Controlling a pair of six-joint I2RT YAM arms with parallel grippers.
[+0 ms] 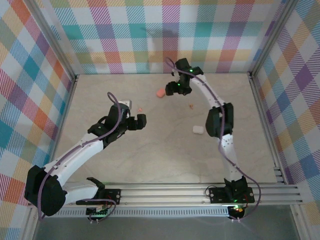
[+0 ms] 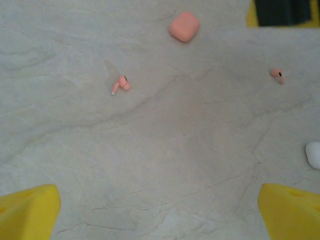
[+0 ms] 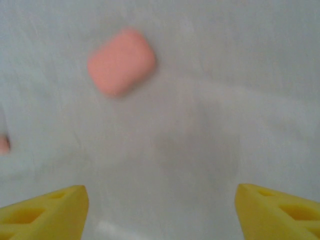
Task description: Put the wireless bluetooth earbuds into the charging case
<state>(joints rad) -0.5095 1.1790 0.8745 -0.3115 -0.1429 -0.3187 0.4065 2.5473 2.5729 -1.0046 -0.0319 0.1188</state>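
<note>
No writing, label, brand, number or sign can be read anywhere. The smooth salmon-pink pebble-shaped plastic case [image 3: 121, 68], toward eleven o'clock in the right wrist view, shows a plain face, blurred there.

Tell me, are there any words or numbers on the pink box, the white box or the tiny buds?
No words, numbers or signs can be read here.
pink case: plain, no print on the side that shows.
white case: plain where it shows, too small to rule out fine print.
pink buds: no lettering to read.
walls: coloured checks, no letters.
</note>
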